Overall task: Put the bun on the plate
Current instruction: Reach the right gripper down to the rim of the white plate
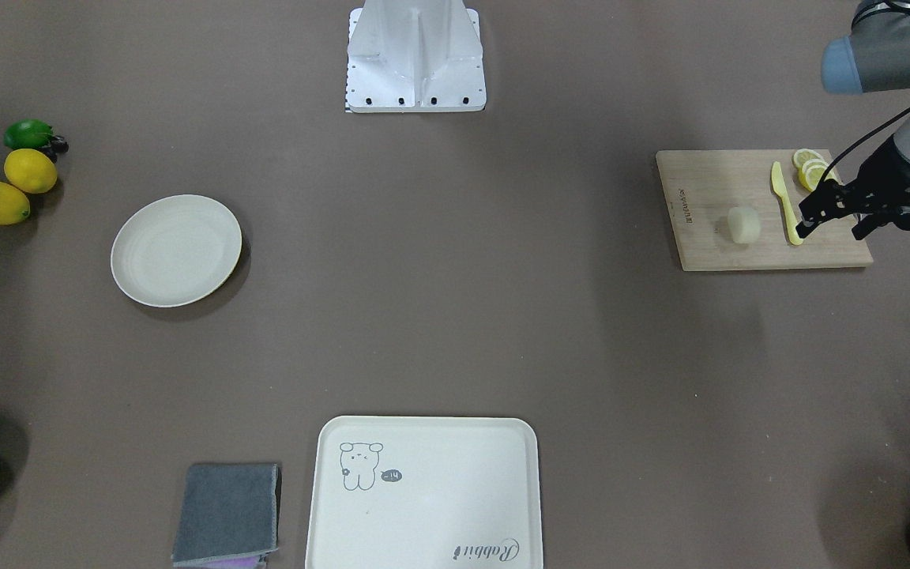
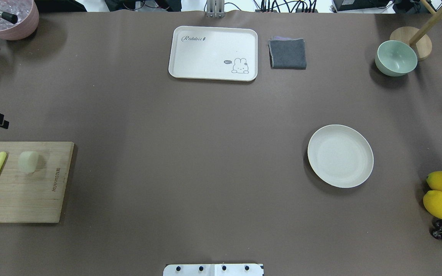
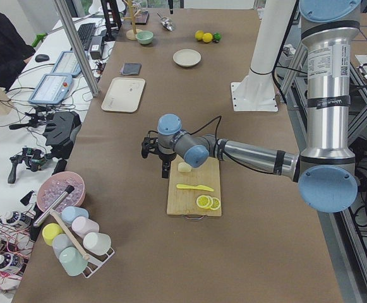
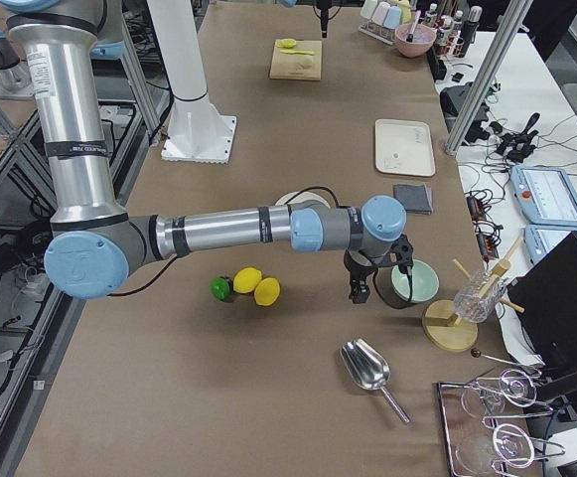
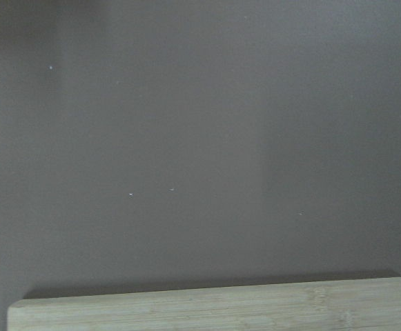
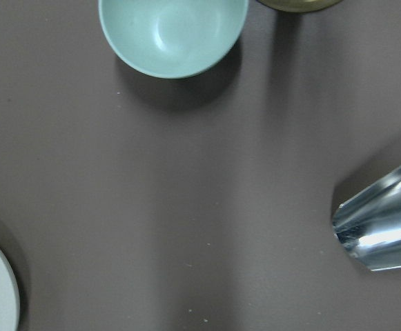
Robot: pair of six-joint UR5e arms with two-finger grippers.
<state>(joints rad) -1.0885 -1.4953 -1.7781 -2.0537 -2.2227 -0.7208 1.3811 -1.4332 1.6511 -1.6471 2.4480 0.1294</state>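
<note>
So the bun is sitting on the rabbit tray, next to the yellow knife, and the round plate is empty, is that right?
Not quite. The bun is not on the rabbit tray; it sits on the wooden cutting board, next to the yellow knife. The round plate is indeed empty. The exterior front-facing view shows this plainly.

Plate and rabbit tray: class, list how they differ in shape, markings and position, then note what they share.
Shape: the plate is round, the tray rectangular with rounded corners. Markings: the plate is plain, the tray bears a rabbit drawing and lettering. Position: the plate lies on the robot's right near the yellow fruit, the tray at the far middle beside the grey cloth. Both are cream, rimmed and empty.
</note>
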